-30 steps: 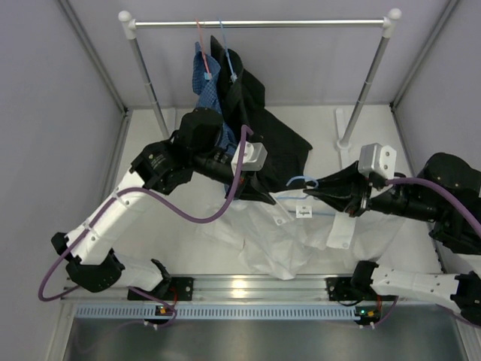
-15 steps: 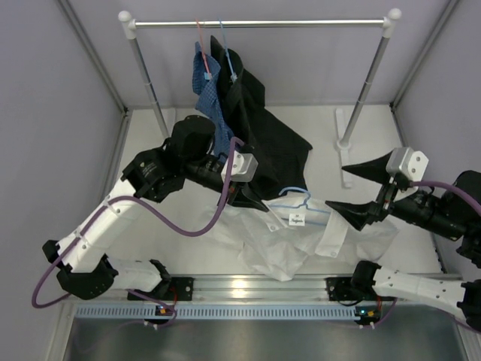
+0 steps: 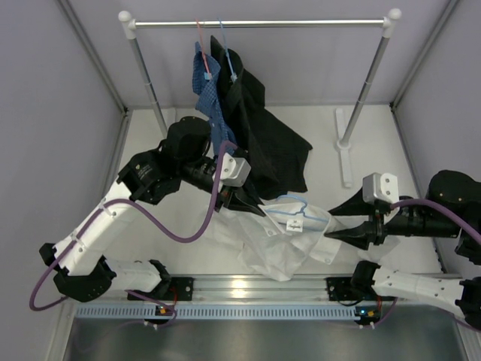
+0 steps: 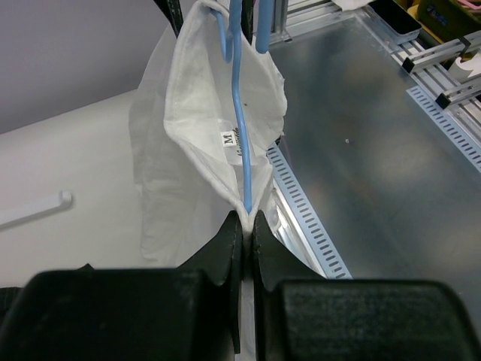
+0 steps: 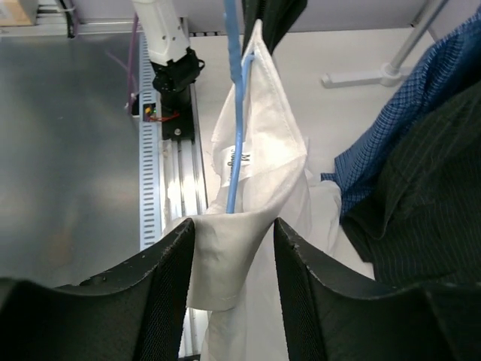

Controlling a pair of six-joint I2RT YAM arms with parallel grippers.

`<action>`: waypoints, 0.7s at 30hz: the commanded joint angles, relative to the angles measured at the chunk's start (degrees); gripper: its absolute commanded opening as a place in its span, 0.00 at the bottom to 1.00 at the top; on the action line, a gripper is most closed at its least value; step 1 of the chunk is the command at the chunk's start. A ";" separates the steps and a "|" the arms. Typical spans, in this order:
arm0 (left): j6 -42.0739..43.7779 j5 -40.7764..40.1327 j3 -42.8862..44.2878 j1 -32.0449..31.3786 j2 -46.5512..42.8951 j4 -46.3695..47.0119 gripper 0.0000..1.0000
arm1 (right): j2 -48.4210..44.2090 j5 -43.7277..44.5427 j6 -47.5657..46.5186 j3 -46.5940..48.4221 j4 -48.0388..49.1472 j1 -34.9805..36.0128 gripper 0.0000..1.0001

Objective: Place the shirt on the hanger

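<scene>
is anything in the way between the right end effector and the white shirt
Nothing visible does. The right end effector stands open around a fold of the white shirt, so the fabric lies directly between its two sides. The light-blue hanger runs inside the shirt just beyond.

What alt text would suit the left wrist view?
The left tool, shut, pinches the white shirt at its edge. A light-blue hanger runs down inside the collar to the tool's tips; a label reads M.
</scene>
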 commanded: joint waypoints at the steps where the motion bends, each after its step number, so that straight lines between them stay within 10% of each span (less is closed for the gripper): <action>1: 2.10 4.95 -0.34 -0.01 -1.12 2.22 0.00 | 0.41 -6.97 -1.01 -0.57 0.67 -0.33 0.44; 5: 2.28 5.21 -0.43 -0.01 -0.77 2.22 0.00 | 1.12 -8.12 -0.49 -1.62 1.20 -0.33 0.41; 12: 2.45 3.37 -0.43 -0.01 -1.73 2.13 0.00 | 0.85 -5.07 -0.66 -3.21 1.90 -0.33 0.00; 21: -1.57 -8.92 -4.02 0.08 -3.58 5.19 0.00 | -6.97 25.85 6.10 -3.65 13.06 -0.33 0.00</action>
